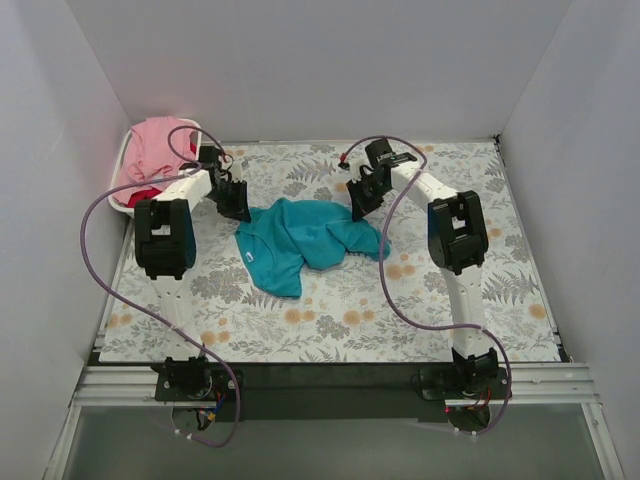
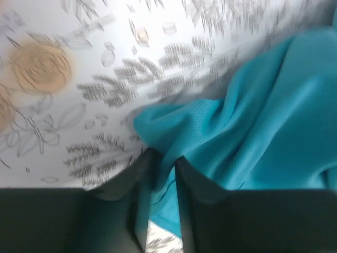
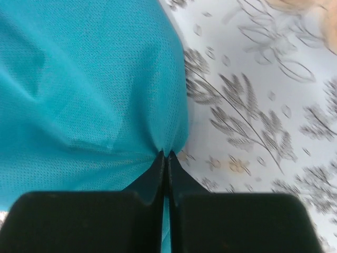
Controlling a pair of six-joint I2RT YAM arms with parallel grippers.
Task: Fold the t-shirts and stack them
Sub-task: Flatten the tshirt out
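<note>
The teal t-shirt lies crumpled in the middle of the floral table. My left gripper is at its upper left edge, closing on a fold of the teal cloth, which runs between the fingers. My right gripper is at the shirt's upper right edge, shut tight on a pinch of the teal cloth. The pink t-shirt and a bit of the red t-shirt lie in the white basket at the back left.
The floral tablecloth covers the table between white walls on three sides. The basket stands close behind my left arm. Purple cables loop from both arms.
</note>
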